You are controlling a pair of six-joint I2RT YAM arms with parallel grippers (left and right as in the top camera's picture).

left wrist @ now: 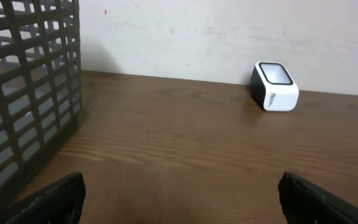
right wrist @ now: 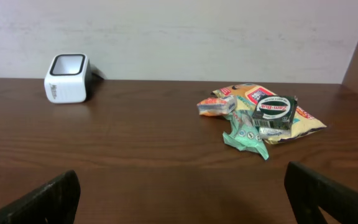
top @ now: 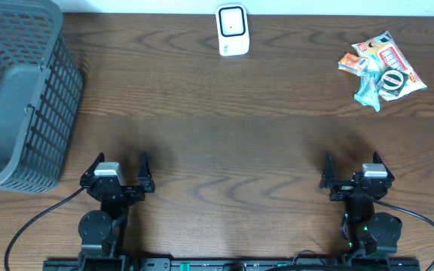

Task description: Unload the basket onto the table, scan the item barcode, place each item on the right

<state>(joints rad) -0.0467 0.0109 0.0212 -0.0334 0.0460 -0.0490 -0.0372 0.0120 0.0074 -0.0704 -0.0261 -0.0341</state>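
The left end effector (top: 120, 162) and right end effector (top: 353, 162) hang spread and empty over the near side of the table (top: 224, 128). The packets (top: 381, 69) lie piled at its far right, well apart from the scanner (top: 232, 30).

Both arms folded low, well apart, left pincer (top: 120, 160) and right pincer (top: 353, 160) both spread wide.
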